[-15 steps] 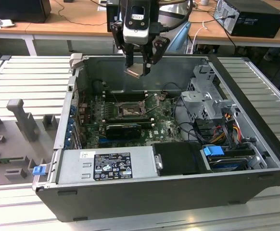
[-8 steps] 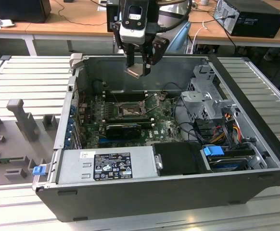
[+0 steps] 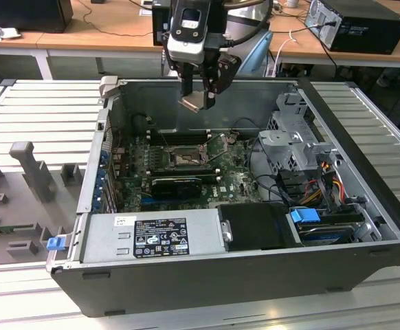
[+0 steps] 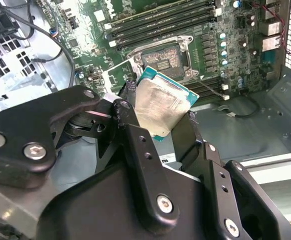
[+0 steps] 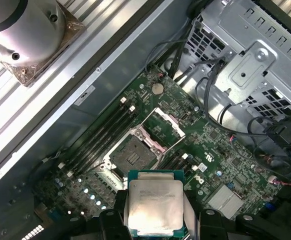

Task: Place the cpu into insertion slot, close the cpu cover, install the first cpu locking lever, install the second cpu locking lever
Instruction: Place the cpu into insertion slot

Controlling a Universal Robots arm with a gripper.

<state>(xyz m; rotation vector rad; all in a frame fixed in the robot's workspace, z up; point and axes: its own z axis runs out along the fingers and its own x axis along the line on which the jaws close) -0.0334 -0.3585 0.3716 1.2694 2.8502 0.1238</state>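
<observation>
While it hovers upper-centre in the exterior view, the black hand (image 3: 201,94) clamps the square grey-metal cpu (image 5: 154,202) edgewise, likely sparing its contacts.

Fingers (image 4: 129,117) cover two opposite edges of the cpu (image 4: 163,102) in the second wrist view. In the exterior view, the insertion slot (image 3: 184,159) below the gripper (image 3: 200,95) is too small to show its pins.

I hold the cpu (image 5: 154,202) between my jaws above the motherboard (image 5: 220,150) inside the case (image 3: 255,282); the insertion slot (image 5: 134,156) lies below, memory slots (image 5: 100,135) beside it.
</observation>
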